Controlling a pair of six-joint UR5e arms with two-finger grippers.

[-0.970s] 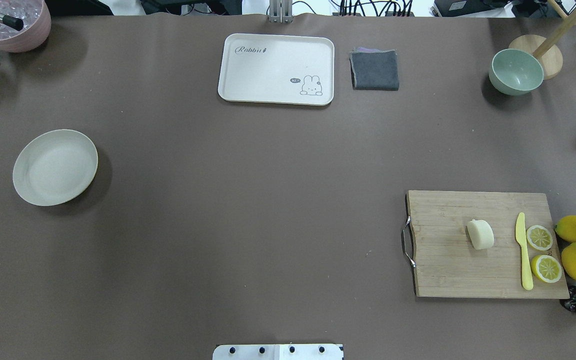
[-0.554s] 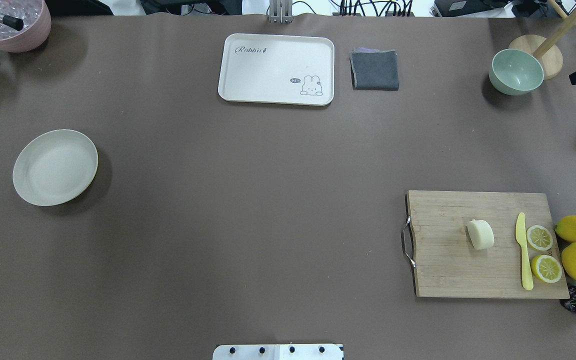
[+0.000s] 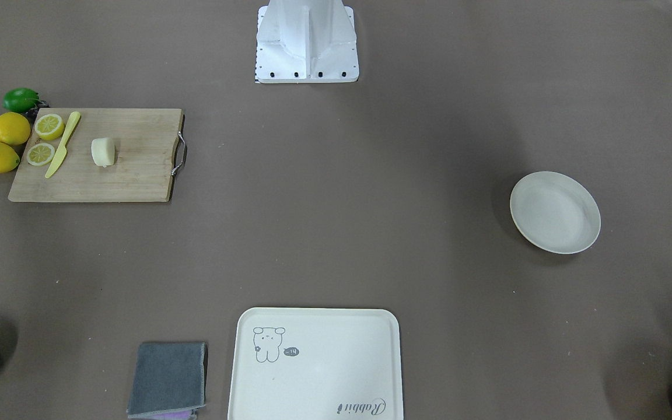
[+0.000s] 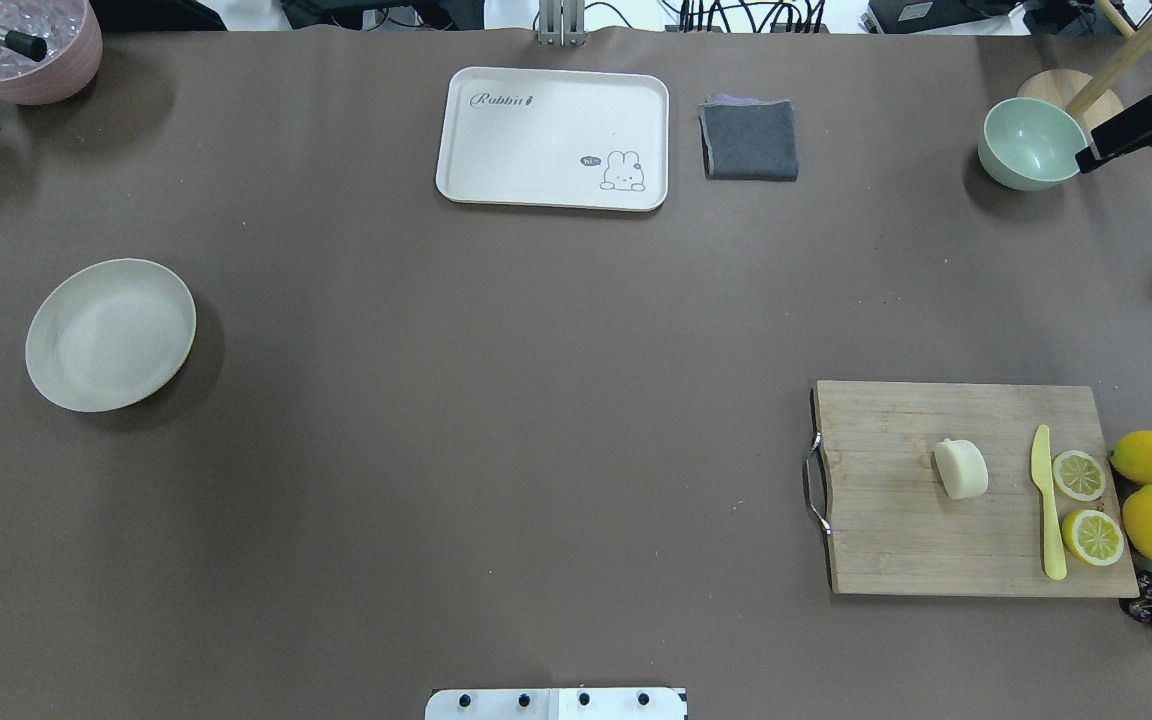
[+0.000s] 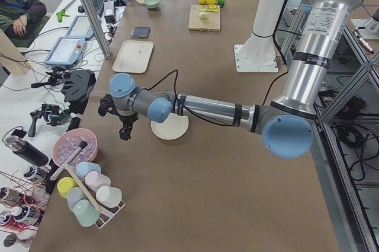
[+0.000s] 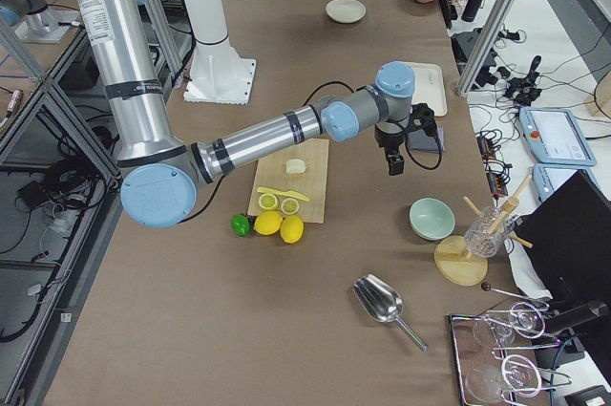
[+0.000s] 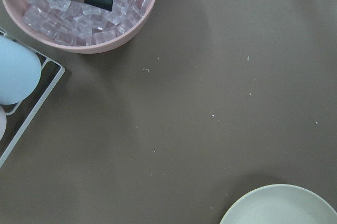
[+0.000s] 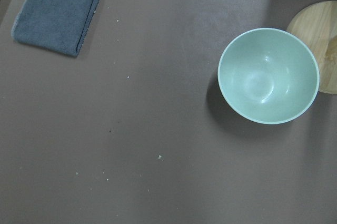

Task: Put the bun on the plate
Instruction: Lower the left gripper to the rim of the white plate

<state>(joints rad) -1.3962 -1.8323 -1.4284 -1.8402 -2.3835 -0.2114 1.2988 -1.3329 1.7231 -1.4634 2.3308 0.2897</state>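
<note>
While the bun (image 4: pixel 961 469) sits at the middle of the cutting board (image 4: pixel 896 540) by the table's (image 4: pixel 536 400) right edge, the left gripper (image 5: pixel 124 134) and right gripper (image 6: pixel 395 162) are fully open; neither holds it.

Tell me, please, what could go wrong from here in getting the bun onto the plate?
1. The bun lies on the cutting board close to the yellow knife; open jaws coming down might nudge the knife.
2. The plate sits at the table's opposite end, so a long carry or a handover is likely, and the bun could slip.
3. The right gripper hangs near the green bowl and might clip it when moving off.
</note>
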